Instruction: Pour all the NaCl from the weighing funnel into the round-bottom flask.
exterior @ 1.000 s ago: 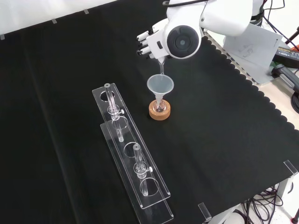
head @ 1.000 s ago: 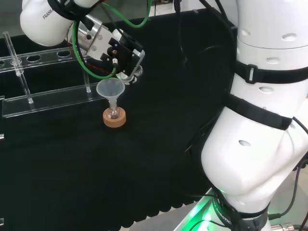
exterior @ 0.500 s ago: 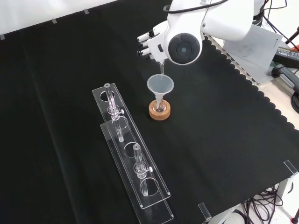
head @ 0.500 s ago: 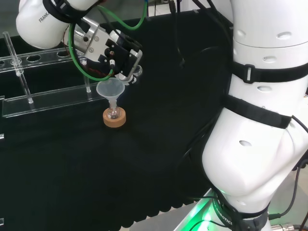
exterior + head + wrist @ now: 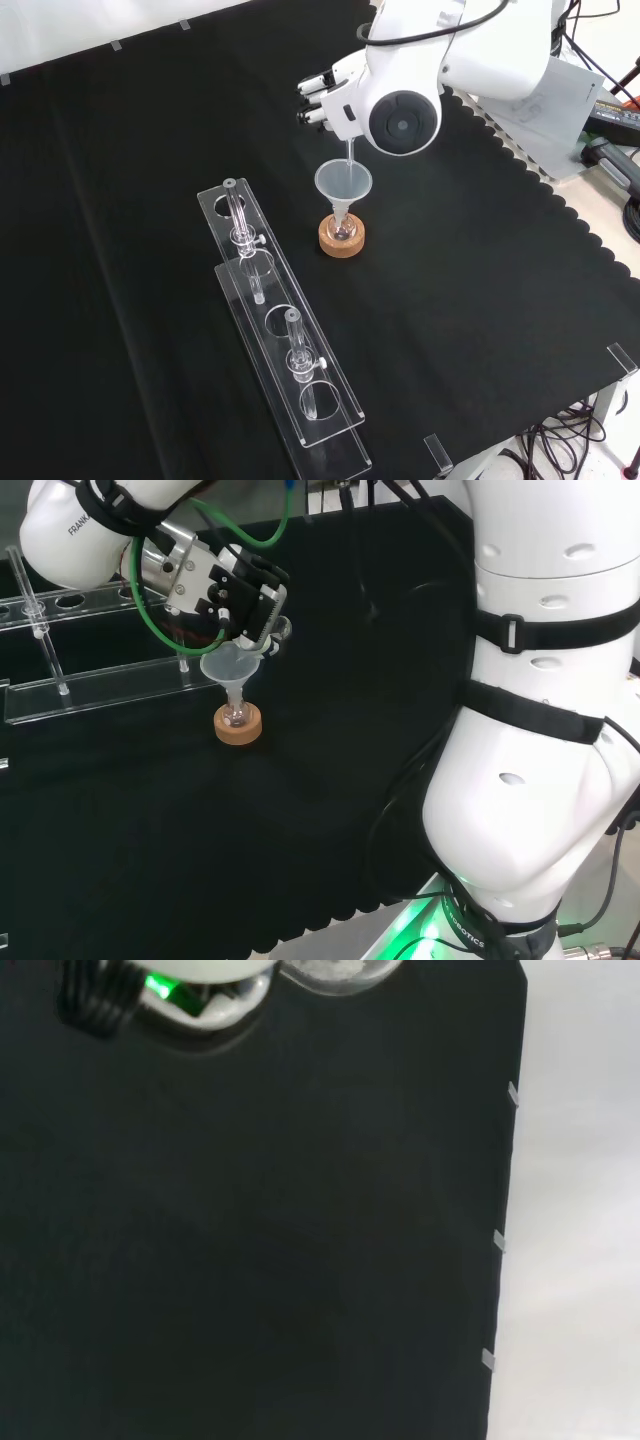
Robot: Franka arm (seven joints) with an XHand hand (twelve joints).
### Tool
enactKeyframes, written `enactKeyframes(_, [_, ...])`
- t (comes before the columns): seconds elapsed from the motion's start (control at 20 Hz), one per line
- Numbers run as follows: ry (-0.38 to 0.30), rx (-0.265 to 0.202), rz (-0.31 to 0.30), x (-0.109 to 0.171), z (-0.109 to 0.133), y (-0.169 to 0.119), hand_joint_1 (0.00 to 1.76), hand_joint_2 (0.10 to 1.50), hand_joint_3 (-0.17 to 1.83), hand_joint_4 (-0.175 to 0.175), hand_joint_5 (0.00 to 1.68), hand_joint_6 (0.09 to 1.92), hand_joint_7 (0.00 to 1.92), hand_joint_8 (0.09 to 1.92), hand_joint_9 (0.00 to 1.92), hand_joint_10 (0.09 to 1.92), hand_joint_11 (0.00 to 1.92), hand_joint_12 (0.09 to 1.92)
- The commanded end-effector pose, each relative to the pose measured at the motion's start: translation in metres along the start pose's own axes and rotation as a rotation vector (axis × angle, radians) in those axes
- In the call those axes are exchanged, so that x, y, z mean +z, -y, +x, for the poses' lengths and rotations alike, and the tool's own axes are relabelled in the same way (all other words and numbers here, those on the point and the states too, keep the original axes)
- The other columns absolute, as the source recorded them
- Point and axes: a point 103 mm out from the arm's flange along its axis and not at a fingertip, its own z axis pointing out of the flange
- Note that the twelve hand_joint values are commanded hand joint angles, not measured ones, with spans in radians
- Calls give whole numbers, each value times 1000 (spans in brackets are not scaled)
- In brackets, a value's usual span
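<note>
Weighing funnel (image 5: pixel 277 632) sits in the hand (image 5: pixel 235 595), which you have above the wide plastic funnel (image 5: pixel 230 666) in the head view; the fingers (image 5: pixel 262 608) are curled round the clear piece, so you are gripping it. In that view only a small glassy bit shows at the right edge of the fingers. The front view gives you something the head view does not: a thin clear stem (image 5: pixel 349 152) running down from under the arm's link into the mouth of the plastic funnel (image 5: pixel 343 183). There the link's round grey cap (image 5: pixel 404 125) stands in front of the hand (image 5: pixel 322 95), and you see just its fingers poking out to the left.

The plastic funnel is seated in the neck of the round-bottom flask (image 5: pixel 236 716), which rests in a cork ring (image 5: pixel 238 726) on the black counter (image 5: pixel 300 810). From the front the flask's bulb (image 5: pixel 342 231) shows inside the cork ring (image 5: pixel 342 238). Whether any salt lies in it, you cannot tell.

In the front view a clear rack (image 5: pixel 280 330) stands left of and nearer than the flask, with two upright glass tubes (image 5: pixel 240 235) in it; in the head view the rack (image 5: pixel 90 685) lies far left. The wrist view gives you a blurred white part of the hand (image 5: pixel 210 980) over black cloth (image 5: pixel 250 1240).
</note>
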Motion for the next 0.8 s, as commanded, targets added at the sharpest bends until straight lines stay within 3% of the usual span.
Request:
enactKeyframes(0.05, [26,7,4,-5,1,1,1109,710,570,175,1246,685,446,671,767,470,596,1169])
enactKeyframes(0.8, [77,19,27,-8,3,0,1108,713,567,175,1244,688,443,670,761,468,592,1169])
